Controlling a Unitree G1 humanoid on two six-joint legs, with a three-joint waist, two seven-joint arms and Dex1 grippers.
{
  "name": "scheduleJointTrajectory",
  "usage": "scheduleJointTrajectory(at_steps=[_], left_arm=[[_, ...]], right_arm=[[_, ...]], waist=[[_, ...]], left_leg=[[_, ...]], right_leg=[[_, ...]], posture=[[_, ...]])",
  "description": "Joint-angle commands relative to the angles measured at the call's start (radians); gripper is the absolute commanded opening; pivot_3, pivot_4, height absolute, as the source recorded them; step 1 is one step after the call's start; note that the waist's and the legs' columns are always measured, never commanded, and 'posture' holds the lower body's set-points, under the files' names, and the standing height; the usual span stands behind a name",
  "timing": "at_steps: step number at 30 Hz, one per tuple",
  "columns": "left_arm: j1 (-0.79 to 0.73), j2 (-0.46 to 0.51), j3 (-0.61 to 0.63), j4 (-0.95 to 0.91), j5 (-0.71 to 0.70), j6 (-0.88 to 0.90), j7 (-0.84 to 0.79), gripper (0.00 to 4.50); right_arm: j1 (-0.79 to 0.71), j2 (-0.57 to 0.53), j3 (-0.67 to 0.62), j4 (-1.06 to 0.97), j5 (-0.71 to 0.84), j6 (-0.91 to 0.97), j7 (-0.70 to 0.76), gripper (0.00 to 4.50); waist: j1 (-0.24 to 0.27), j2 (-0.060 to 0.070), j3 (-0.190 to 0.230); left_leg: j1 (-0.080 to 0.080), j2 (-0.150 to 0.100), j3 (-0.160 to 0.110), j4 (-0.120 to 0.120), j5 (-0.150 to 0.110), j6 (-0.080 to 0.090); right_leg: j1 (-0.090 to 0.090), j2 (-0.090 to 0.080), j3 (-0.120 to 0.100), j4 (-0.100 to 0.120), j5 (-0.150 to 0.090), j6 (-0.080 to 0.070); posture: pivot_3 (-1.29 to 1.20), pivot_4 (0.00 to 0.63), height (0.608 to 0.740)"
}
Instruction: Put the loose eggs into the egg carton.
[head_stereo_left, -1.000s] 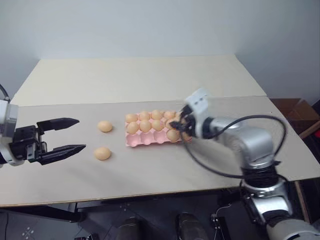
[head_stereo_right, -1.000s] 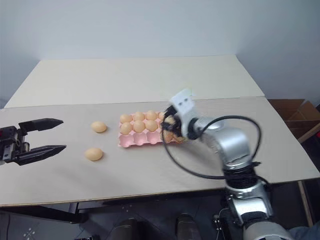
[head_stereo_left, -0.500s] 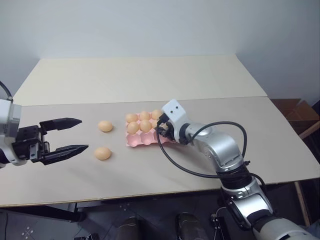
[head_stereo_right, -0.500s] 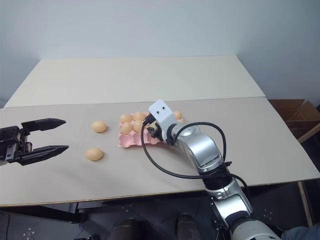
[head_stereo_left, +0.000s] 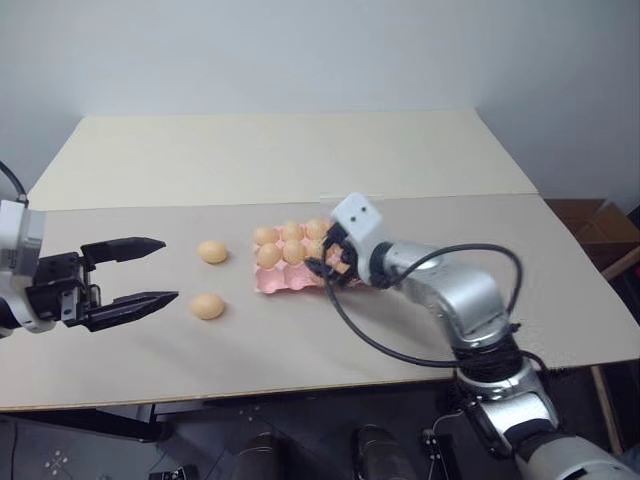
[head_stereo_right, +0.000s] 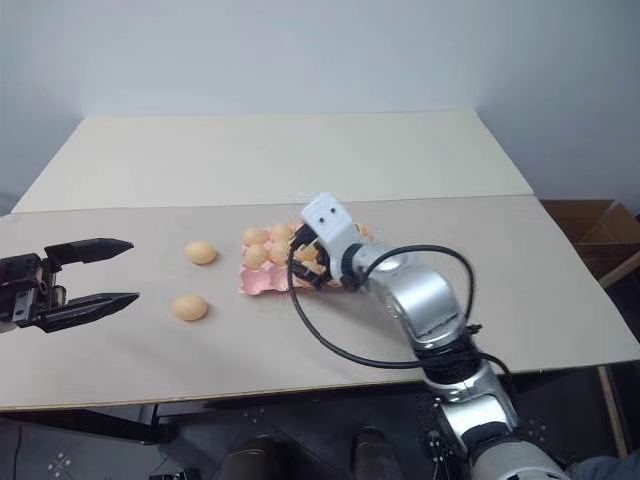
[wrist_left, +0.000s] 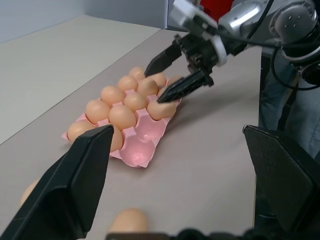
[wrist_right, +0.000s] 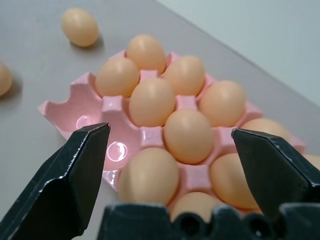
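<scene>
- The right gripper (head_stereo_left: 329, 266) hangs over the near edge of the egg carton (head_stereo_left: 283, 283), its two black fingers spread apart with nothing between them.
- Seen from the right wrist, the pink tray sits right under those fingers; the egg (wrist_right: 149, 176) closest to the claw rests in a near-row cup just below the gap between the fingers.
- Two cups in that near row, out past the claw's tips toward the tray's far corner, look bare and shiny; the cups of the other rows that can be seen hold pale orange eggs.
- How many eggs lie under the right wrist itself I cannot tell, since the arm covers that end of the tray.
- The left gripper (head_stereo_left: 157, 270) is held well away from the tray, out over the table (head_stereo_left: 300, 160), and its fingers are spread wide and empty.
- Two loose eggs lie on the table between that claw and the carton.
- One loose egg (head_stereo_left: 207, 306) sits just ahead of the left claw's lower fingertip, apart from it.
- The other loose egg (head_stereo_left: 212, 251) lies a little farther on, nearer the tray's corner and apart from both tray and claw.
- From the left wrist, the tray lies straight ahead of the open fingers, with the right claw poised above its far end.
</scene>
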Motion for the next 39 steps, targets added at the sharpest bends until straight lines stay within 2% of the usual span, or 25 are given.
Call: scheduleJointTrajectory(at_steps=[1, 7, 8, 13, 16, 22, 27, 33, 39], left_arm=[[0.006, 0.000, 0.013, -0.004, -0.005, -0.004, -0.006, 4.50], [0.064, 0.022, 0.045, 0.054, 0.037, -0.021, -0.047, 4.50], [0.083, 0.027, 0.054, 0.063, 0.050, -0.030, -0.057, 4.50], [0.127, 0.004, 0.074, 0.083, 0.079, -0.051, -0.051, 4.50], [0.130, -0.021, 0.081, 0.092, 0.076, -0.047, -0.027, 4.50], [0.112, -0.031, -0.003, 0.090, 0.166, -0.126, 0.002, 4.50], [-0.007, -0.045, -0.166, 0.173, 0.300, -0.277, 0.020, 4.50], [-0.214, -0.089, -0.404, 0.370, 0.449, -0.411, -0.017, 4.50], [-0.317, -0.158, -0.524, 0.499, 0.529, -0.481, -0.023, 4.50]], right_arm=[[-0.008, -0.098, -0.106, -0.125, 0.076, 0.040, 0.084, 4.46], [0.122, -0.409, -0.263, -0.188, 0.204, -0.107, 0.365, 4.46], [0.174, -0.461, -0.297, -0.177, 0.206, -0.182, 0.426, 4.46], [0.418, -0.589, -0.425, -0.083, 0.181, -0.496, 0.621, 4.46], [0.523, -0.614, -0.442, -0.039, 0.132, -0.618, 0.637, 4.46], [0.560, -0.605, -0.467, -0.059, 0.180, -0.644, 0.629, 4.46], [0.536, -0.615, -0.475, -0.058, 0.216, -0.622, 0.624, 4.46], [0.525, -0.625, -0.480, -0.067, 0.234, -0.619, 0.619, 4.46], [0.532, -0.629, -0.506, -0.093, 0.261, -0.599, 0.602, 4.46]], waist=[[0.002, 0.000, 0.000], [0.014, 0.000, 0.000], [0.015, 0.000, 0.000], [0.019, -0.001, 0.000], [0.021, -0.001, 0.000], [0.020, -0.001, 0.000], [0.031, -0.001, 0.000], [0.042, -0.001, 0.000], [0.039, -0.001, 0.000]], left_leg=[[0.000, 0.000, 0.000, 0.000, 0.000, 0.000], [0.001, 0.000, 0.001, -0.001, 0.000, 0.000], [0.001, 0.000, 0.001, -0.001, 0.000, 0.001], [0.001, 0.000, 0.004, -0.001, 0.000, 0.001], [0.003, 0.000, 0.004, 0.000, 0.000, 0.001], [0.004, 0.001, 0.004, 0.000, 0.000, 0.001], [0.003, 0.000, 0.004, 0.001, 0.000, 0.001], [0.002, -0.001, 0.008, 0.001, 0.000, 0.001], [0.000, 0.000, 0.008, 0.001, 0.000, 0.001]], right_leg=[[0.000, 0.000, 0.000, 0.000, 0.000, 0.000], [0.001, 0.000, 0.000, -0.001, 0.000, 0.000], [0.001, 0.000, 0.000, -0.001, 0.000, 0.000], [0.002, 0.001, 0.000, -0.002, -0.001, 0.000], [0.003, 0.000, 0.001, -0.002, -0.001, 0.001], [0.002, 0.001, 0.003, -0.001, -0.001, 0.001], [0.003, 0.001, 0.002, -0.001, -0.001, 0.001], [0.003, 0.001, 0.002, -0.002, 0.000, 0.001], [0.002, 0.001, 0.002, -0.001, 0.000, 0.001]], posture=[[0.00, 0.150, 0.740], [0.00, 0.150, 0.740], [0.00, 0.150, 0.740], [0.00, 0.150, 0.740], [0.00, 0.150, 0.740], [0.00, 0.150, 0.740], [0.00, 0.150, 0.740], [0.00, 0.150, 0.740], [0.00, 0.150, 0.740]])
